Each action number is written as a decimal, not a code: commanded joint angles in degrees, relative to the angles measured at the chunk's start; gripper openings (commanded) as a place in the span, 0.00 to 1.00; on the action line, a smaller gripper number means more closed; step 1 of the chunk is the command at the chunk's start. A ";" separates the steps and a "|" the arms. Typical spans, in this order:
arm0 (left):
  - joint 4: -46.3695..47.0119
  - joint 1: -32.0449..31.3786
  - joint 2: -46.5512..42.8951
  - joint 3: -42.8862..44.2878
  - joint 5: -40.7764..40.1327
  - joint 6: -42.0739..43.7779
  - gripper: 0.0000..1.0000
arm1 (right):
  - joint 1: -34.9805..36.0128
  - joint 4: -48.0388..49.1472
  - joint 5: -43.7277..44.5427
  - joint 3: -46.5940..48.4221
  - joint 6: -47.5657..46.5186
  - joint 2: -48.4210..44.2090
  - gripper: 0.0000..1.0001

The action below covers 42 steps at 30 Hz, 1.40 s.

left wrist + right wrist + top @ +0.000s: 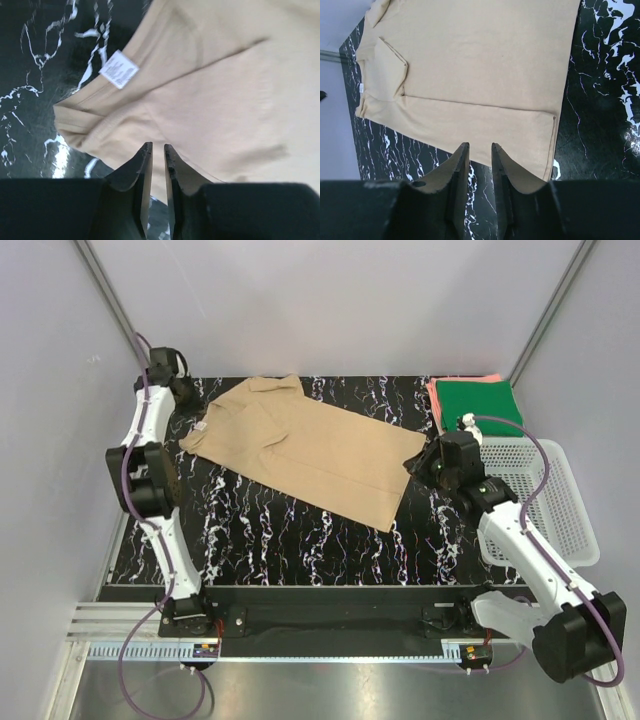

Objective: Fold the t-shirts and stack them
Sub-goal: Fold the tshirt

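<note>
A tan t-shirt [320, 455] lies flat and partly folded, slanting across the black marbled table [260, 540]. My left gripper [190, 392] hovers at its collar end, jaws nearly together and empty. In the left wrist view [155, 146] it is over the tan cloth [225, 90], near a white label [118, 69]. My right gripper [412, 462] is at the shirt's right hem. In the right wrist view [480, 145] a narrow gap shows between the jaws with nothing in it, just off the cloth's edge [470, 65]. A folded dark green shirt [478, 403] lies on a coral-pink one [470, 379] at the back right.
A white mesh basket [560, 525] stands at the right edge of the table, beside my right arm. Grey walls close in the back and both sides. A black rail [320, 600] runs along the near edge.
</note>
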 commanded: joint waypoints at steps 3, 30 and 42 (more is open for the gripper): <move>6.62 -8.92 -16.46 -8.93 5.04 -4.09 0.19 | 0.18 -0.44 -2.16 1.10 -1.88 -3.57 0.33; 17.03 -11.95 -18.79 -29.02 -4.53 -5.61 0.05 | 7.55 0.79 -3.56 7.32 -4.61 21.72 0.29; 5.07 -6.31 -1.29 -15.38 -6.47 -2.17 0.00 | 11.43 -1.66 -3.13 16.48 -6.54 43.09 0.28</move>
